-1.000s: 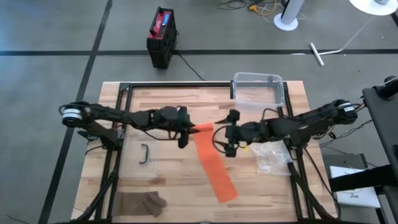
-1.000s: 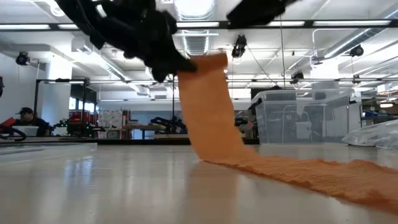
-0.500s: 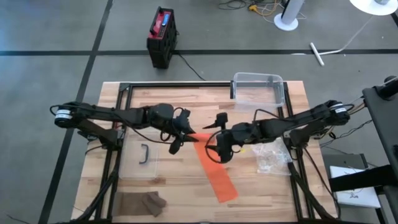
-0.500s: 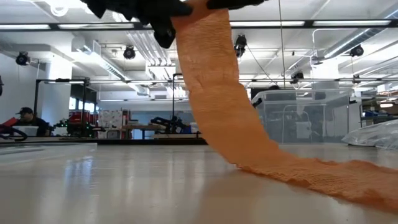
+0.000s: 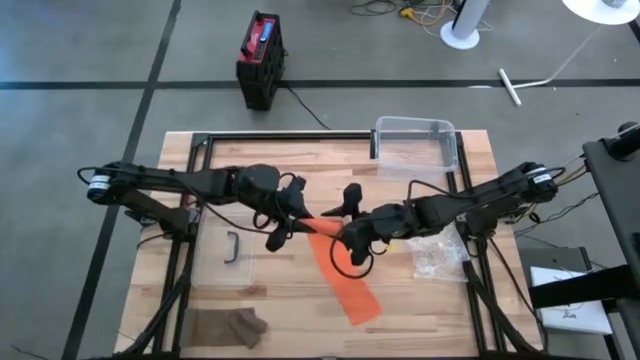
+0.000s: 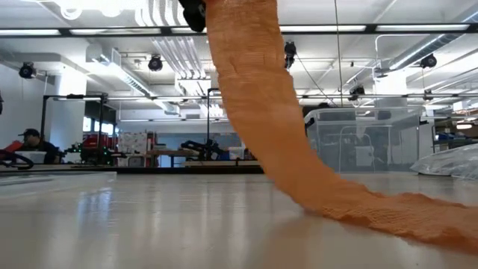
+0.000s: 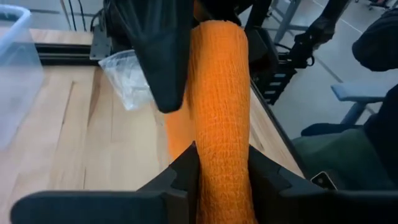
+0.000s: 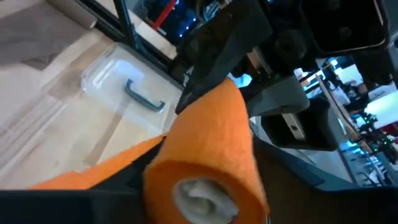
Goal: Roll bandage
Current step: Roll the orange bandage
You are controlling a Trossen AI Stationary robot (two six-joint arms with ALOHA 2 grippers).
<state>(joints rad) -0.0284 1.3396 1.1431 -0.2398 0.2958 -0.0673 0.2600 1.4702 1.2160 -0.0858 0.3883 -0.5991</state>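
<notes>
The left gripper sits over the middle of the table with its two fingers pinched on the rolled end of the orange bandage — the left wrist view shows the roll squeezed between them. The loose tail runs down from there and lies flat on the wooden table, trailing toward the near edge. Just to the right, the right gripper meets the same roll end-on; its wrist view shows the white core facing the camera, but I cannot tell whether its jaws have closed on it. The risk, as I judge it, is the handover: if one gripper loosens before the other has a firm hold, the roll could drop and unwind. Turning the roll without tension on the tail might also wind it loose or skewed — and the hanging stretch could twist. Farther right, the crinkled plastic bag lies close enough to get snagged.
</notes>
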